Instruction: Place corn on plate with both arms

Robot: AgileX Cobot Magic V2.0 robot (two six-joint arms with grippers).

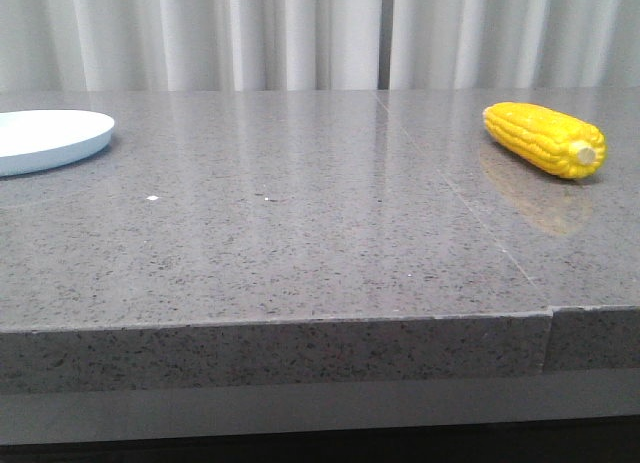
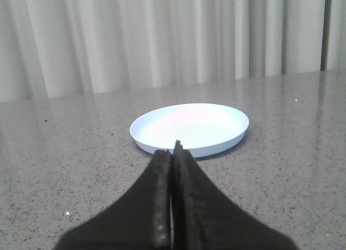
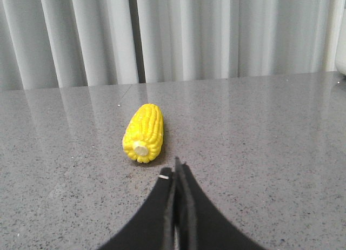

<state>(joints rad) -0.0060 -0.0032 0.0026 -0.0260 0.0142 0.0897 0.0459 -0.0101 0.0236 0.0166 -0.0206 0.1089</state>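
Lying far right on the table (image 1: 300, 243), the corn (image 1: 545, 138) sits well apart from the plate (image 1: 50, 138) at the left edge; left gripper (image 2: 174, 153) and right gripper (image 3: 177, 169) both pinched closed, empty.

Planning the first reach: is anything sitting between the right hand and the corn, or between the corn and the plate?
Nothing visible. Bare tabletop separates the shut right hand from the corn, and only open surface lies between the corn and the plate at far left.
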